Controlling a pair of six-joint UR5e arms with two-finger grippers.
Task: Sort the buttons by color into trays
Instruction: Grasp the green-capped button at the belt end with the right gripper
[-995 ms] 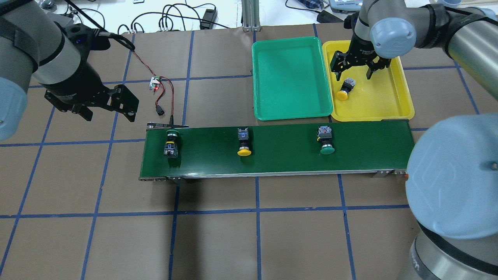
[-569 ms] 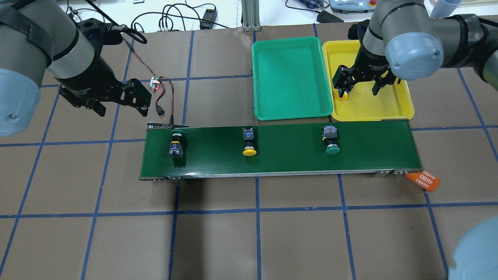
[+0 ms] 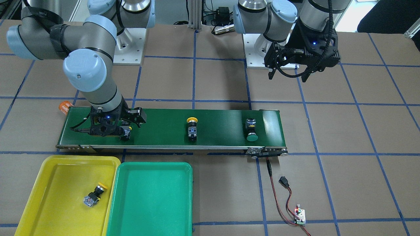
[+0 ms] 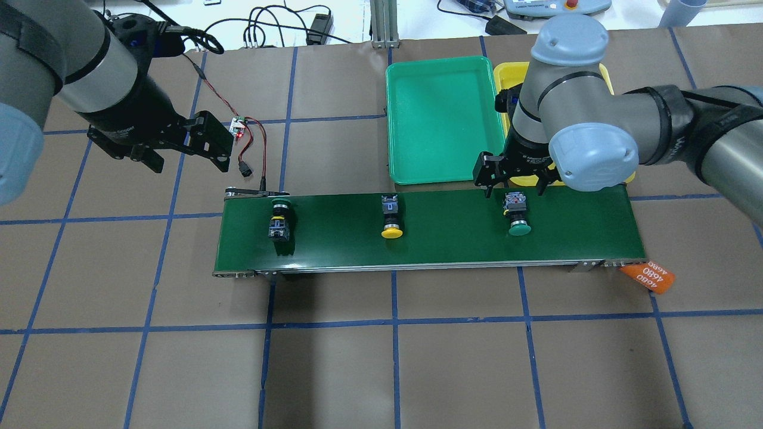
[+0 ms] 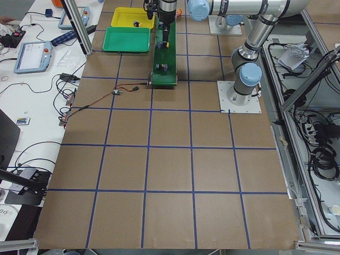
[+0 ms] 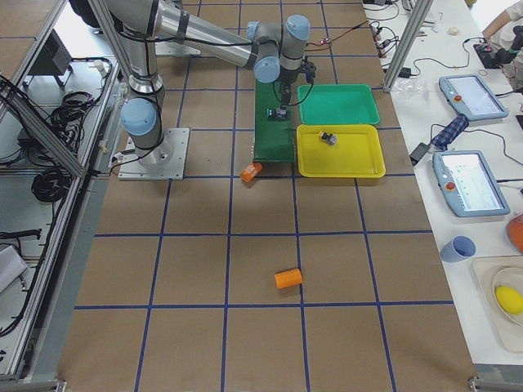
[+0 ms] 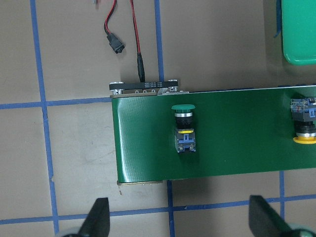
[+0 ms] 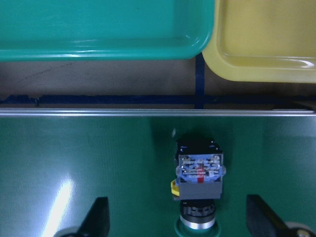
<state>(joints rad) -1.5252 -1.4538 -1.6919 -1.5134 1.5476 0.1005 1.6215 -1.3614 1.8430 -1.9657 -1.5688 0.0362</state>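
Right hand (image 4: 515, 187), spread wide and empty, hangs directly over the green button (image 4: 517, 215) (long axis across the belt (image 4: 447, 241)), the nearer arm.

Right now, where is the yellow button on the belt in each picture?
Front-facing: yellow button, middle of belt.
Overhead: middle of belt.
Exterior left: too small to tell.
Exterior right: too small to tell.
Left wrist: right edge.
Right wrist: not in it.
Landmark: green tray, beside the belt.
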